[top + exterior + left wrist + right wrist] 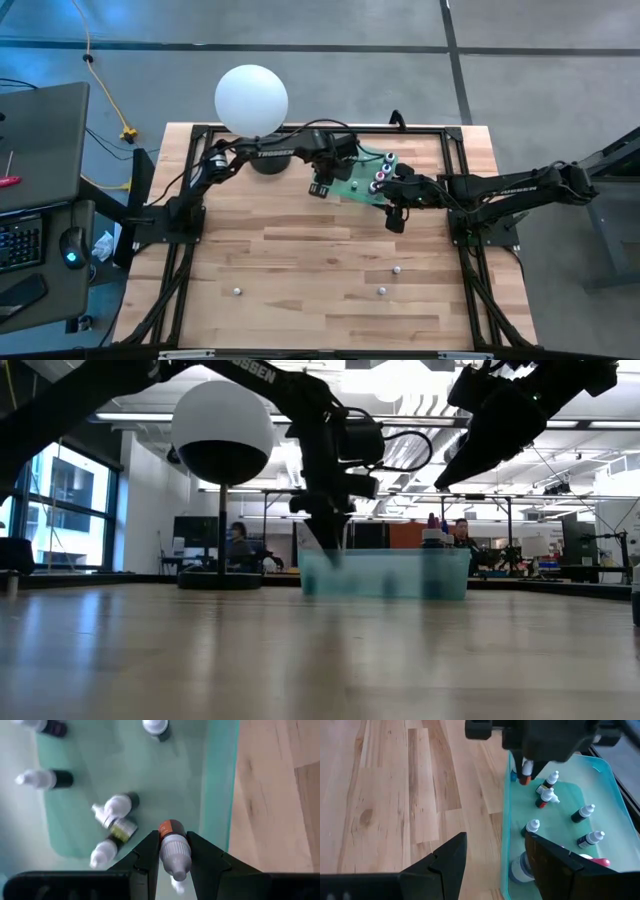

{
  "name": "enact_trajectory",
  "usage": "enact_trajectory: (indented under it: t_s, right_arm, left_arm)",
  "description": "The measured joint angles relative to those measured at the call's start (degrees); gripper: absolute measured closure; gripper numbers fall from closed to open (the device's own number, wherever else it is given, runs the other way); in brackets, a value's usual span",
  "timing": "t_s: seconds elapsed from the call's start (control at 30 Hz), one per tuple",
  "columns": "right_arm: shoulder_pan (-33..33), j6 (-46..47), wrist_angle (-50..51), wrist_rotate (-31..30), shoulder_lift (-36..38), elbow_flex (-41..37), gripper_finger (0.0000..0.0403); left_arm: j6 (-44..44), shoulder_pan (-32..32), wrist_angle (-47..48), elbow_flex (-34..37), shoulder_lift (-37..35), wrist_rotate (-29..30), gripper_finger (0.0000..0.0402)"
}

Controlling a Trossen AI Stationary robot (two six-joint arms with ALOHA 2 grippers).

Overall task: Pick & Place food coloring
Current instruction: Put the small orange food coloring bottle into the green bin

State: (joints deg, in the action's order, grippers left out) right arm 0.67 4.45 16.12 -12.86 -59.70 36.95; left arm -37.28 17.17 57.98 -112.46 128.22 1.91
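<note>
We note 2 dark arms, white lettering, likely "TROSSEN", along the left arm (pixel 262 152); black cables loop beside its wrist.

- White globe lamp (pixel 251 98) on dark base, at table's far edge.
- Wooden table (pixel 300 280), black-framed.
- Desk (pixel 40 130) with keyboard (pixel 18 243) and mouse (pixel 71 243) beside table.
- Yellow cable (pixel 105 95) across floor.
- Seated person (pixel 238 546) in room behind.

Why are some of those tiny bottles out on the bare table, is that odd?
Three small bottles lie scattered on the wooden table, far from the green tray that holds the others. Inside it, several lie tipped over. The left gripper holds one orange-labelled bottle above the tray.
</note>
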Motion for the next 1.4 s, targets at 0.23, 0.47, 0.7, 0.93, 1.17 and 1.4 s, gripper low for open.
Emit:
enact_trajectory:
  t_s: [0.23,0.47,0.7,0.93,1.17,1.4]
  right_arm:
    - [0.00,0.00,0.31,0.02,0.00,0.00,0.0208]
    - [-0.02,0.00,0.39,0.02,0.00,0.00,0.0208]
    - [-0.02,0.00,0.37,0.02,0.00,0.00,0.0208]
    - [-0.01,0.00,0.38,0.01,0.00,0.00,0.0208]
    - [0.00,0.00,0.39,0.02,0.00,0.00,0.0208]
    - [-0.02,-0.22,0.39,0.02,0.00,0.00,0.0208]
  left_arm:
    - [-0.64,0.07,1.22,0.20,1.77,-0.91,0.0318]
    - [-0.65,0.05,0.29,0.00,2.14,-0.89,0.0318]
    - [-1.52,0.07,0.46,0.00,2.14,-0.89,0.0318]
    - [-1.51,0.07,0.47,0.02,2.14,-0.89,0.0318]
    - [-1.51,0.07,0.95,0.02,2.14,-0.89,0.0310]
    - [-2.39,0.07,1.93,0.02,2.16,-1.33,0.0244]
